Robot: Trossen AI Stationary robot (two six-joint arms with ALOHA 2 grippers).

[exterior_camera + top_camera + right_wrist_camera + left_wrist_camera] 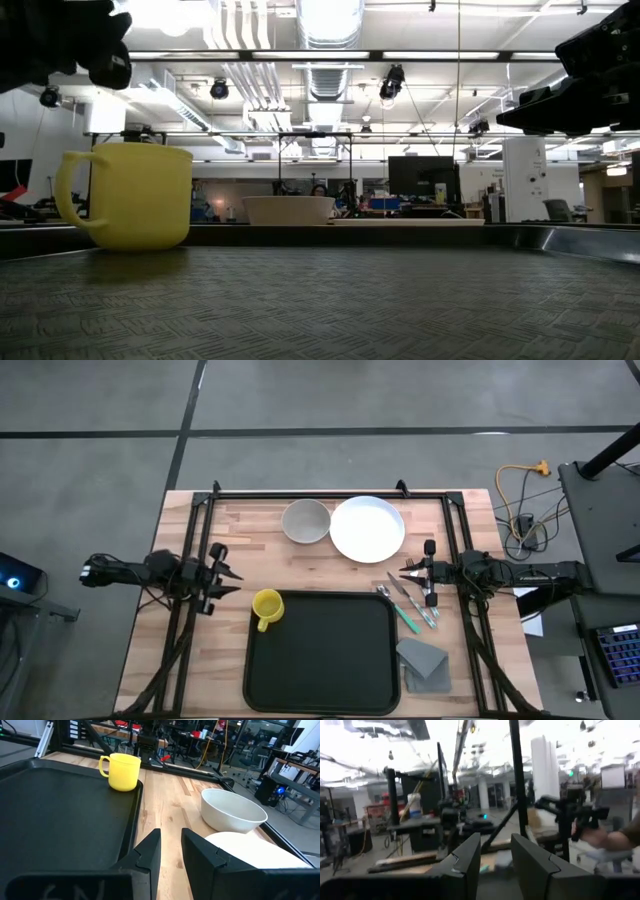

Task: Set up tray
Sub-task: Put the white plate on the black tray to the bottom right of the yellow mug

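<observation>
Dark fingers of the left gripper (222,573) stood a little apart with nothing between them, held above the wooden table (300,560) near its left edge, just beside the top left corner of the tray (320,670). The right gripper (409,569) was at the opposite side, its 2 fingers also slightly parted and empty, pointing in over the table just right of the white plate (368,528) and above the cutlery (408,602). Nearest the left gripper sat the yellow mug (266,607), resting in the top left corner of the tray with its handle turned toward the tray's front edge. The black tray lay flat at the front middle of the table, and apart from the mug its surface was bare. Behind it, near the far edge, stood a pale bowl (306,521), with the white plate touching or just beside it on the right. Cutlery with green handles lay on the wood between the tray's right rim and the right arm, and a folded grey napkin (424,662) lay in front of it, just beside the tray's right rim.
</observation>
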